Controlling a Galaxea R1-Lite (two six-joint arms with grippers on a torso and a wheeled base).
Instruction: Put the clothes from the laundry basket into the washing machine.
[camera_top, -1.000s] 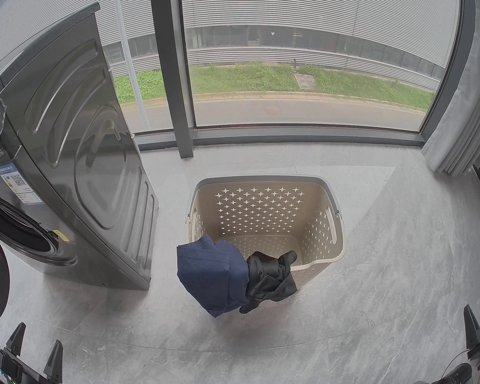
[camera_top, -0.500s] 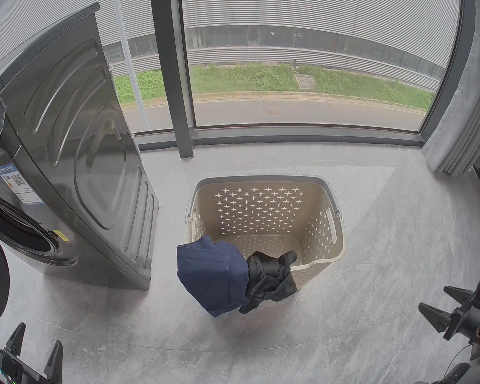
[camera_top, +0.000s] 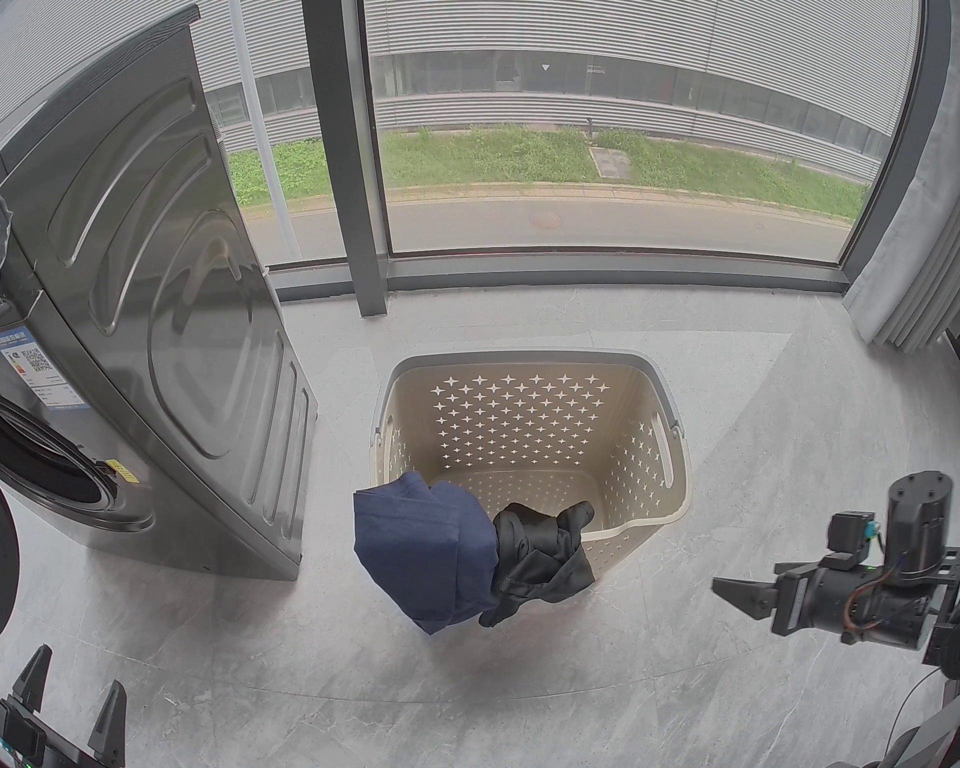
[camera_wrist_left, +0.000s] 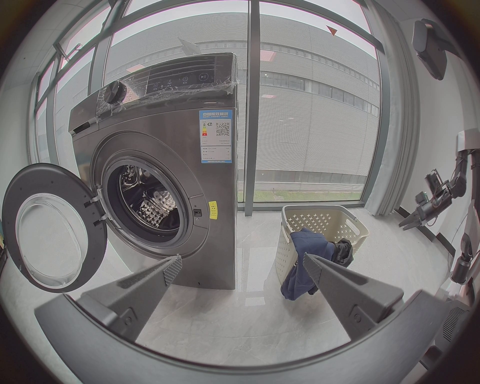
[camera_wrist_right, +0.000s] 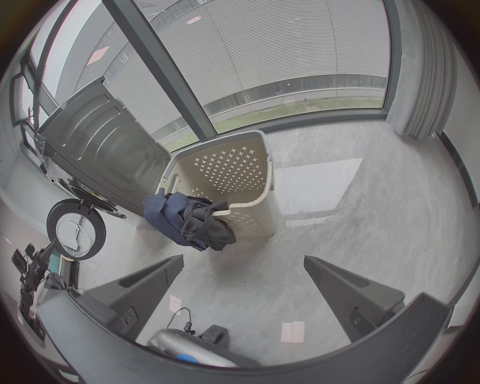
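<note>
My right jaws sit at the lower right of the head view, pointing toward frame left and well apart from the clothes. My right wrist camera shows their fingers (camera_wrist_right: 146, 287) spread wide with nothing between them. My left jaws are in the bottom left corner of the head view, also apart and empty, high above the grey floor (camera_top: 700, 700).

The laundry basket (camera_top: 520, 408), beige with star-shaped holes, stands on the floor at frame centre, in front of the window (camera_top: 600, 130). A blue garment (camera_top: 425, 550) is draped over the basket's near rim and hangs down its outer side. A black garment (camera_top: 540, 560) lies over the same rim, touching the blue one on its right.

The washing machine (camera_top: 150, 300) fills the left of the frame, just beside the basket. My left wrist camera shows its round door (camera_wrist_left: 50, 240) swung open and the drum (camera_wrist_left: 150, 202) exposed. A pale curtain (camera_top: 915, 250) hangs at the right edge.
</note>
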